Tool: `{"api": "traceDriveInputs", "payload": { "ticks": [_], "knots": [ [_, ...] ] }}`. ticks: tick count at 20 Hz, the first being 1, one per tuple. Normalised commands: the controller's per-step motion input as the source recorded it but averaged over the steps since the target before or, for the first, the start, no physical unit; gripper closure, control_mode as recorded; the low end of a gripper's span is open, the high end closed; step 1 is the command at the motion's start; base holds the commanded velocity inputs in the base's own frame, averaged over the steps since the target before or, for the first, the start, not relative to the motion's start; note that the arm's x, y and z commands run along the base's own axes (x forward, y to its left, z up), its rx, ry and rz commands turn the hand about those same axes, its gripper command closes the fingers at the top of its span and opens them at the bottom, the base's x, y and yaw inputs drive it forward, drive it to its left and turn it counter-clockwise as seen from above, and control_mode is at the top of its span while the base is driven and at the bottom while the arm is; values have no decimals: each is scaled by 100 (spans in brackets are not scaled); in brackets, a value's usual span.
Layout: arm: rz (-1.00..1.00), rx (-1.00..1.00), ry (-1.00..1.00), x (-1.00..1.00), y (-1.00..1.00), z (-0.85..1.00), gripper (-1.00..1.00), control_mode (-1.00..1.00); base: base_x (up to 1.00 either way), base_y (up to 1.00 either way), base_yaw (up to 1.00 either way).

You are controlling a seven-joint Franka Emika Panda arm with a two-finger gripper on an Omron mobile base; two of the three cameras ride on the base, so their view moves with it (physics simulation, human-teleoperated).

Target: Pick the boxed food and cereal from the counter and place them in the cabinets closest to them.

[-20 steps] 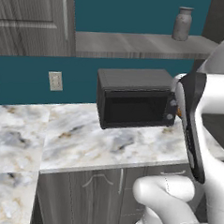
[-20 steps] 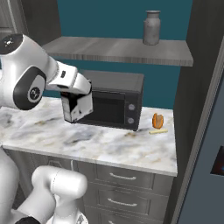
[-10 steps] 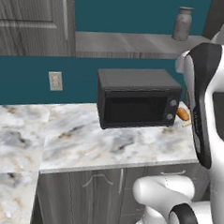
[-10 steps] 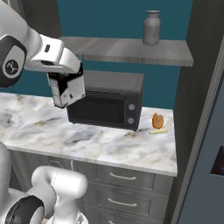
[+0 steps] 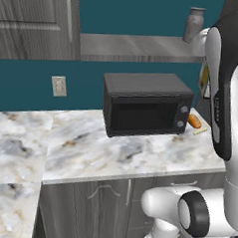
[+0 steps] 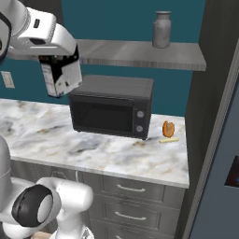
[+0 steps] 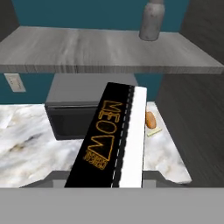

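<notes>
Plainly, the boxed food [image 6: 61, 79] is off the counter [image 6: 98, 149] and in the air at the upper left of the right base view, clamped in the gripper [image 6: 58, 70], whose jaws are closed on it. In the hand view the same box [image 7: 111, 144] runs up from the bottom centre, a black face with orange lettering beside a white face.

It looks like a light, stiff cardboard carton: rigid enough to hold across its narrow faces, yet likely to dent if squeezed hard, and smooth enough that it could slip or twist between the fingers if tilted quickly. A hold near its top end, as it appears now, could let it swing.

Just below and to the right of the box sits the black microwave [image 6: 112, 106], with a small orange item [image 6: 168, 128] on the marble at its right. Above runs a grey shelf [image 6: 140, 52] carrying a grey jar [image 6: 162, 29]. A cabinet door [image 5: 34, 21] fills the upper left of the left base view.

Compared with a second ago, the box has risen from in front of the microwave's upper left corner to above its top and further left in the right base view, nearer shelf height; the arm has swung up with it.
</notes>
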Motion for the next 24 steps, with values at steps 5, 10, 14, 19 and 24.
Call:
{"api": "traceDriveInputs", "payload": {
  "ticks": [5, 10, 14, 19, 24],
  "knots": [
    [1, 0, -10, 8, 0, 0, 100, -100, 0, 0, 0],
    [0, 0, -9, 20, 0, 0, 100, -100, 0, 0, 0],
    [0, 0, -9, 26, 1, 0, 100, -100, 0, 0, 0],
    [0, 0, -8, 28, 0, 0, 100, -100, 0, 0, 0],
    [0, 0, -8, 26, 0, 0, 100, -100, 0, 0, 0]
  ]
}}
